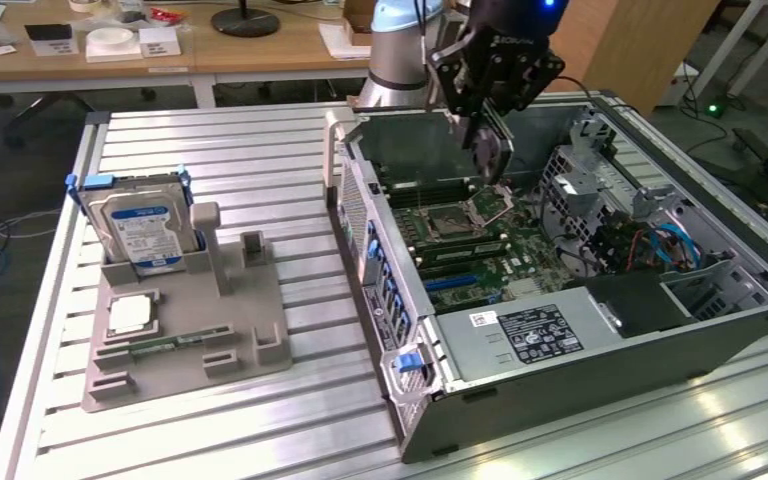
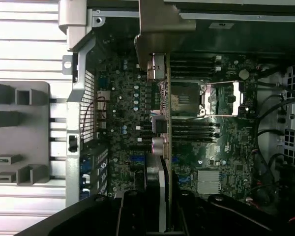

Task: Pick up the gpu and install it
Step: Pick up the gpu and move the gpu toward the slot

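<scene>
Hanging from the tool (image 1: 488, 118), the gpu (image 1: 492, 158) looks thin, dark, upright.

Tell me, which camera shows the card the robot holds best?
The exterior view: the gpu hangs from the end effector over the open case, its dark side visible. The wrist view sees it edge-on, a thin strip.

light: bright, overhead | glare: pale streaks on ribbed silver metal desk (image 1: 224, 150) | shadow: open grey computer case (image 1: 598, 390) interior dim; black tool (image 2: 160, 199) a silhouette
</scene>
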You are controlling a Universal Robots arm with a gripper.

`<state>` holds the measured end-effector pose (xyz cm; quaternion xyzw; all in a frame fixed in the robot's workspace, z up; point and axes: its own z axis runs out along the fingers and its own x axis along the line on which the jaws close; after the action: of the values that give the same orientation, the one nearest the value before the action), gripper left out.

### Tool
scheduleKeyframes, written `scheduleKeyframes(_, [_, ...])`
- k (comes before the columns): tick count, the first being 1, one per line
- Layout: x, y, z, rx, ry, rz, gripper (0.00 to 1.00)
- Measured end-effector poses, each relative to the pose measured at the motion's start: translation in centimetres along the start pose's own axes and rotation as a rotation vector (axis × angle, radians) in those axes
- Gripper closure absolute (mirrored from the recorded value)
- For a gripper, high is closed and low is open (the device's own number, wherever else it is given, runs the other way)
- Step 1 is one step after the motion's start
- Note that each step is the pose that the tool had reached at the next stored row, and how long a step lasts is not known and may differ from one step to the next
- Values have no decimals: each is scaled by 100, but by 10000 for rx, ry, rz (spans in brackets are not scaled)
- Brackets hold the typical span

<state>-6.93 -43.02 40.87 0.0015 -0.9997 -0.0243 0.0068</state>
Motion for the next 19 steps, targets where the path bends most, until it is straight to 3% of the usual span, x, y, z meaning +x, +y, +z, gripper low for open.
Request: scheduleKeyframes(19, [-834, 9, 49, 2, 1, 1, 72])
